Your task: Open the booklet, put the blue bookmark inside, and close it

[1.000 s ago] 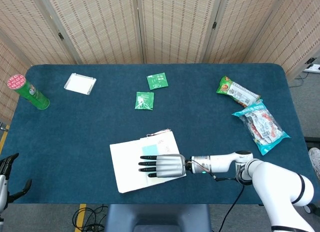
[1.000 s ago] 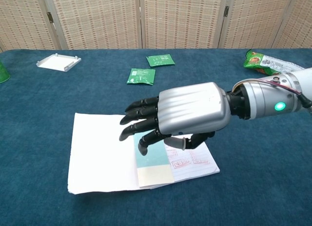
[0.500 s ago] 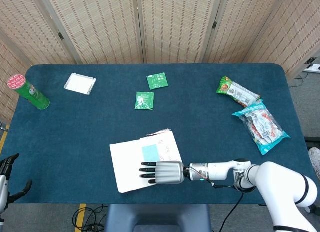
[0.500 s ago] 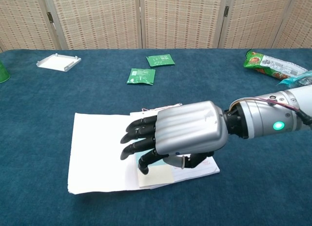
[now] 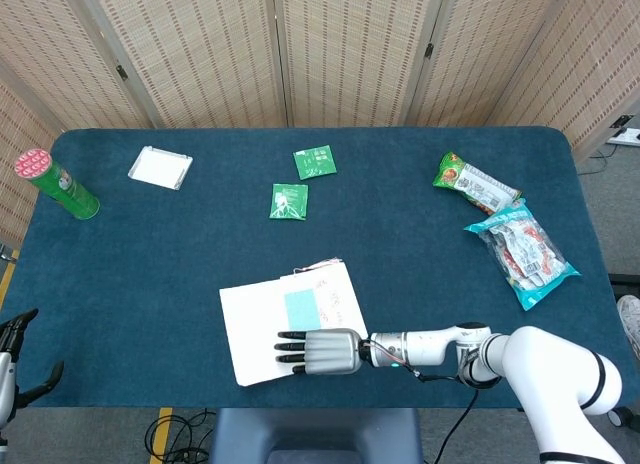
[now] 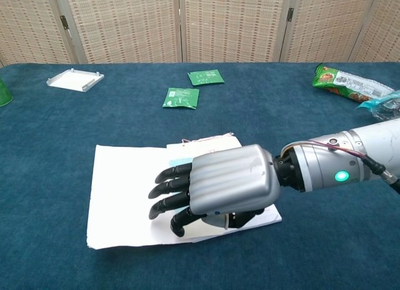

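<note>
Head view: we found the right hand [image 5: 318,351] flat, fingers apart, holding nothing, over the open booklet's [image 5: 255,336] near edge, with the bookmark [image 5: 301,307] lying on the page just beyond it.

Chest view: the fingers [image 6: 167,191] were spread above the page. We judged the paper light, limp and slippery, best lifted at a free cover edge. The left hand [image 5: 12,356] hung well apart; it was open and empty.

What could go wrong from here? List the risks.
1. The right hand sits at the open booklet's near edge; dragging it could shift the pages or slide the blue bookmark off.
2. The bookmark lies near the fold, so closing carelessly might leave it sticking out.
3. The left hand is far off, so nothing steadies the booklet.
</note>
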Tool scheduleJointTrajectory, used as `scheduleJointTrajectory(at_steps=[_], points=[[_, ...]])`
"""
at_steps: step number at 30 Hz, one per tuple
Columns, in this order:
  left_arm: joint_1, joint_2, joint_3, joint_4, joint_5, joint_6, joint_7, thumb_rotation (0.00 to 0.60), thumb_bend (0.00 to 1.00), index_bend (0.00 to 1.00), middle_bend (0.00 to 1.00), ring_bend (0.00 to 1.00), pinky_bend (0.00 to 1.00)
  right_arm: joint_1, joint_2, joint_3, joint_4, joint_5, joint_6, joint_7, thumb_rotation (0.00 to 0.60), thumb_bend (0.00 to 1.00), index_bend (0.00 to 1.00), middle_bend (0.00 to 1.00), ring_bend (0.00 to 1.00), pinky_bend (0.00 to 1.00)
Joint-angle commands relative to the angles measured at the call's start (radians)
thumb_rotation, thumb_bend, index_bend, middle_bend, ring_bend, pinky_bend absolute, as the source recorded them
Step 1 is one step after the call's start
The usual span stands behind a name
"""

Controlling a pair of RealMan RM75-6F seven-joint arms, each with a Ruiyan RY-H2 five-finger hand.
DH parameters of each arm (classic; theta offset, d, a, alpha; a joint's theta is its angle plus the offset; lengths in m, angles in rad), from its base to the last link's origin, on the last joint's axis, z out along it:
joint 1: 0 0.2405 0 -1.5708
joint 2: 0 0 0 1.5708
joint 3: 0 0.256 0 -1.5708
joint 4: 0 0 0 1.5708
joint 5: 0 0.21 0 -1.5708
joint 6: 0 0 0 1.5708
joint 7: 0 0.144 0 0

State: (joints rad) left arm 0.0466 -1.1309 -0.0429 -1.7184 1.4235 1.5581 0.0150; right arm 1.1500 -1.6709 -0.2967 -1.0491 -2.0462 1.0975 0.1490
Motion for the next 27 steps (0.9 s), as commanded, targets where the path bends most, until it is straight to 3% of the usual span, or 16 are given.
scheduleJointTrajectory(at_steps=[1,27], points=[[0.000,0.000,0.000,0.002,0.000,0.000,-0.002,0.600,0.34,0.14,0.17,0.14,0.23,0.001,-0.006,0.006,0.005,-0.001,-0.003,-0.001,0.600,0.80,0.34,0.11,0.00,0.00],[0.004,-0.003,0.003,0.015,-0.003,-0.006,-0.023,0.600,0.34,0.14,0.17,0.14,0.23,0.000,-0.008,0.000,0.009,-0.009,-0.041,-0.016,0.600,0.80,0.35,0.11,0.00,0.00]])
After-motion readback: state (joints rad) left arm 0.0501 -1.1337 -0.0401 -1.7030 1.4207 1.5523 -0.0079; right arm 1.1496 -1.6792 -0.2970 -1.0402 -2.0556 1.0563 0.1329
